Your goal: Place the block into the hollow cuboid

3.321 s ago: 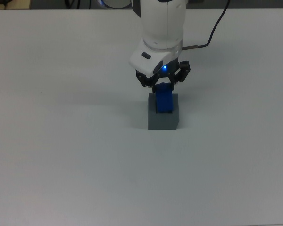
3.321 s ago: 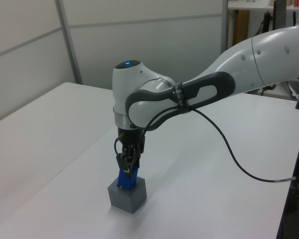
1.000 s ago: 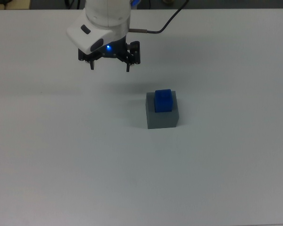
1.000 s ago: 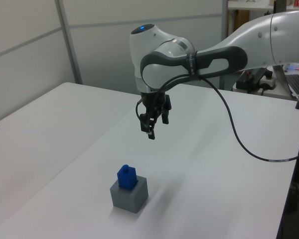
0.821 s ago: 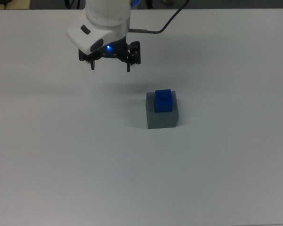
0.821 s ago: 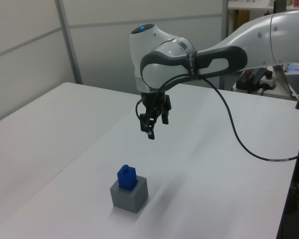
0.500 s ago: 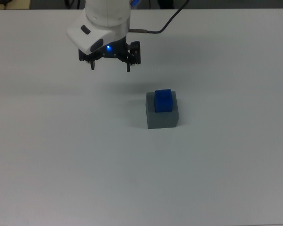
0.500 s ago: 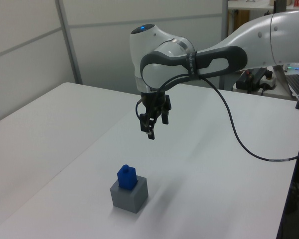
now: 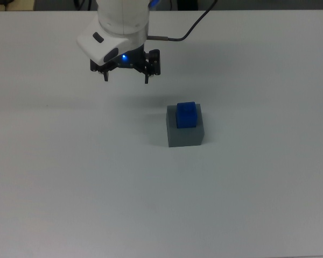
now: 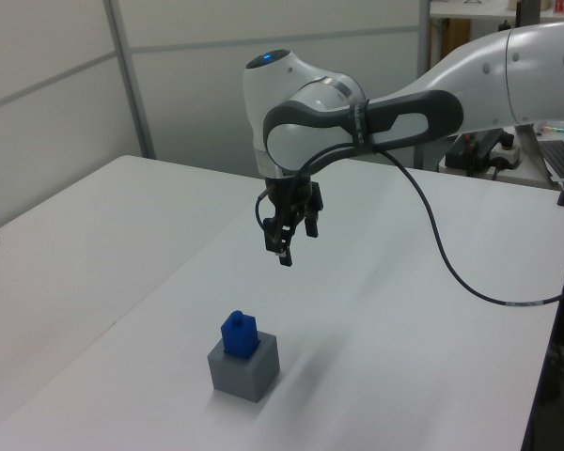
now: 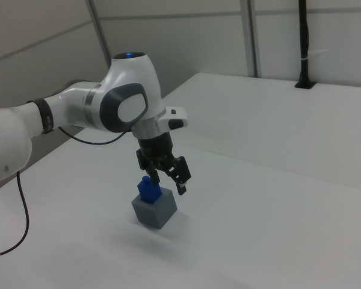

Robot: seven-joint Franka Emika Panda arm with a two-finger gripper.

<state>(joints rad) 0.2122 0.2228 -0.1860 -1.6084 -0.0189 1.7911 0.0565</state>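
Inside the hollow cuboid (image 9: 185, 132) stands the block (image 9: 186, 114).

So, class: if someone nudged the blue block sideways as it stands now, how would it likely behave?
The blue block looks rigid and would probably keep its shape. Its base sits in the grey cuboid, so it should resist sliding. Its protruding top might tilt, or the cuboid might shift too.

The arm (image 10: 470, 75) reaches in from the left view's right, its wrist bent so the gripper (image 9: 126, 76) points straight down, hanging well above the surface. Its two fingers (image 9: 147, 78) stand spread wide apart with nothing between them, and a small blue light glows on top of the wrist
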